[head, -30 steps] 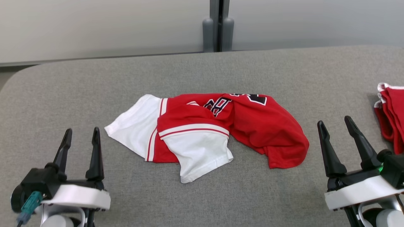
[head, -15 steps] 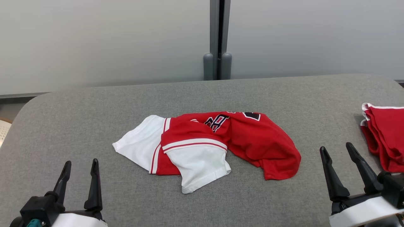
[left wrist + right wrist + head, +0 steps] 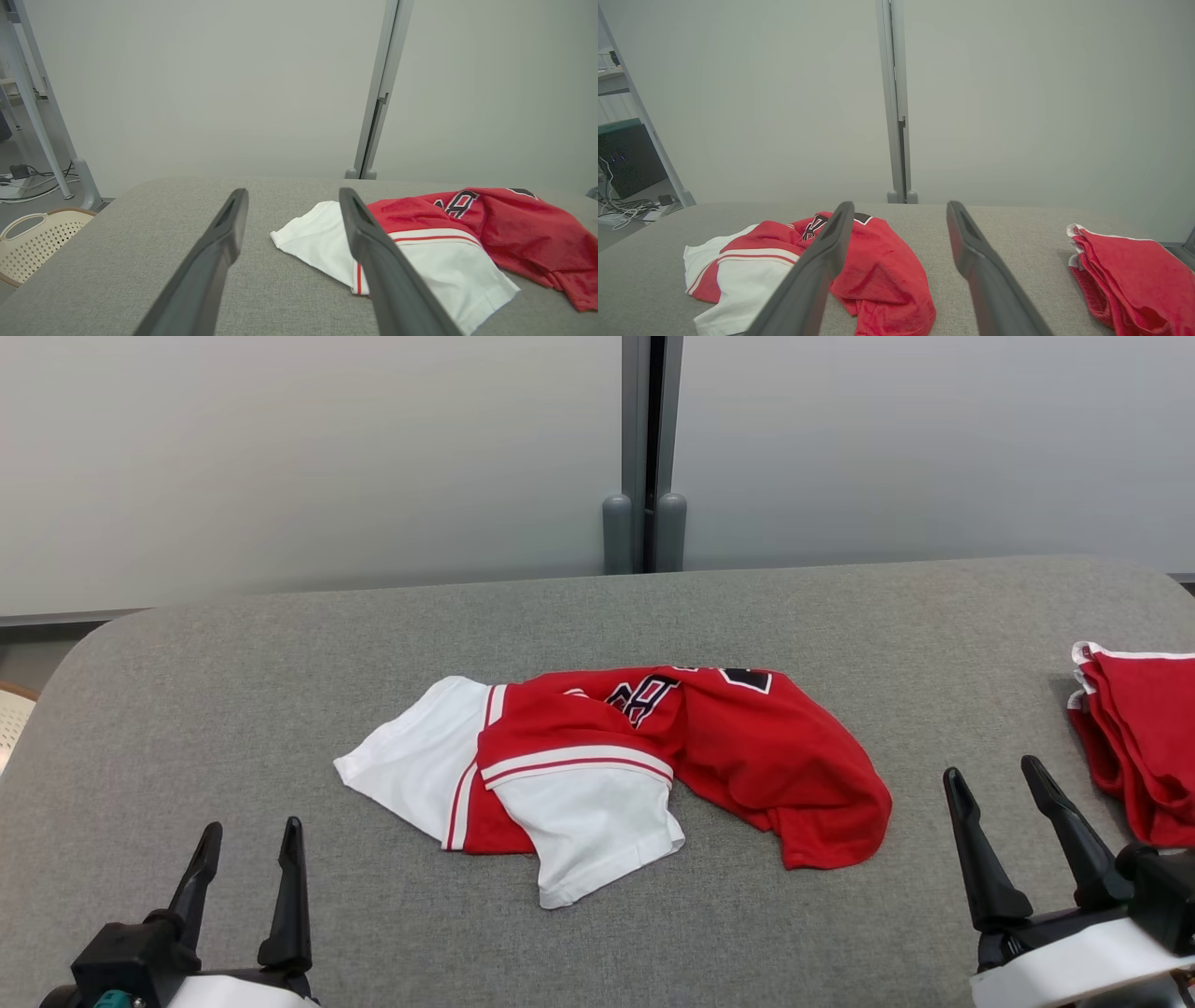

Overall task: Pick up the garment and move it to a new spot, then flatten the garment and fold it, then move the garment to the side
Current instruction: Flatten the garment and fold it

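A crumpled red jersey with white sleeves and dark lettering, the garment, lies in a heap at the middle of the grey padded table. My left gripper stands open at the lower left, short of the white sleeve, with nothing between its fingers. My right gripper stands open at the lower right, apart from the garment's red hem, also holding nothing.
A folded stack of red garments rests at the table's right edge, close to my right gripper. A grey partition wall with a vertical post rises behind the table. A cream perforated basket stands on the floor beyond the left edge.
The camera tilted up between one second and half a second ago, shifting the whole picture down. Since then my left gripper has edged slightly right and back. The garment has not moved.
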